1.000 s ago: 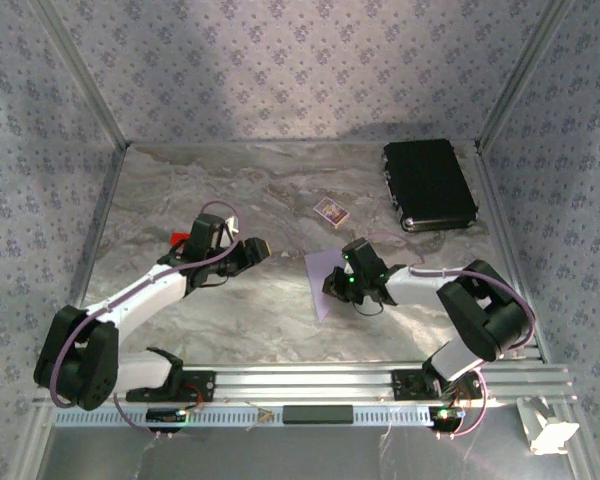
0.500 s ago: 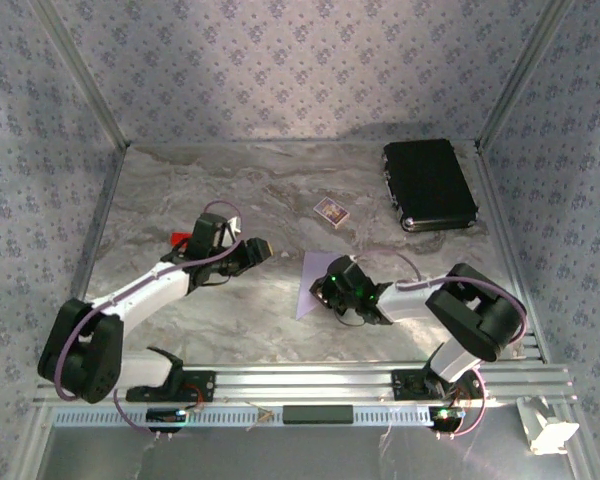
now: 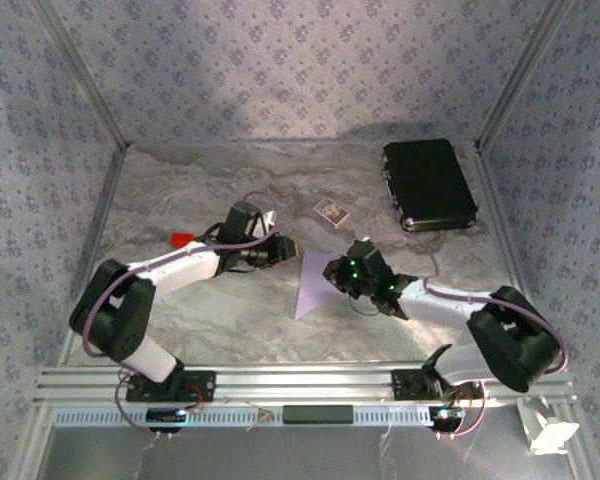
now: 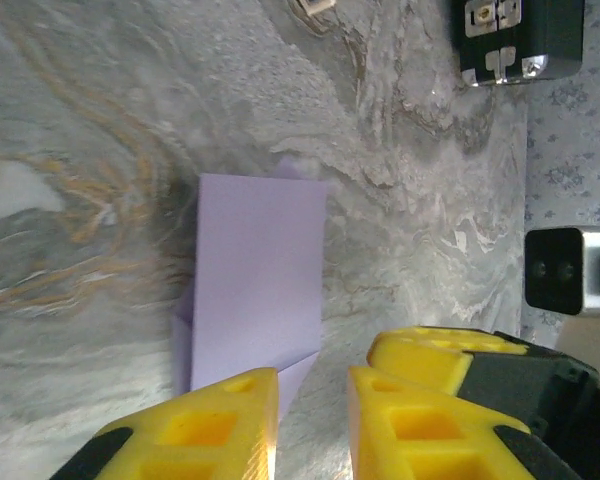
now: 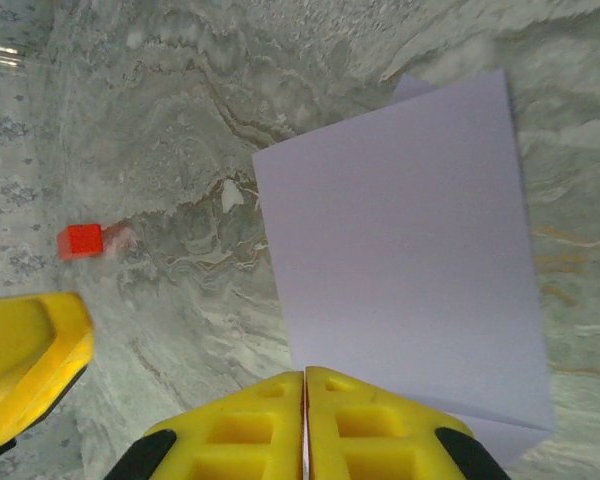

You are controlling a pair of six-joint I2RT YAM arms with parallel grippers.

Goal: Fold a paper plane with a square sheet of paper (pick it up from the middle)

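Observation:
The square sheet of paper (image 3: pixel 315 290) lies folded on the marbled table, pale lilac, with a slanted flap at one end (image 4: pixel 255 270) (image 5: pixel 410 270). My right gripper (image 3: pixel 332 272) is shut, fingers pressed together, tips over the paper's near edge (image 5: pixel 305 400). I cannot tell whether paper is pinched. My left gripper (image 3: pixel 292 245) hovers at the paper's far corner. Its jaws stand a narrow gap apart with bare table between them (image 4: pixel 313 425). Right beside it shows the right gripper's yellow finger (image 4: pixel 445 345).
A small red block (image 3: pixel 183 238) (image 5: pixel 80 240) lies behind the left arm. A patterned card (image 3: pixel 331 211) sits behind the paper. A black case (image 3: pixel 429 185) occupies the back right corner. Patterned walls close in the table.
The left arm has swung right, up to the paper, and its jaws have narrowed. The right arm has risen a little, its gripper staying shut at the paper.

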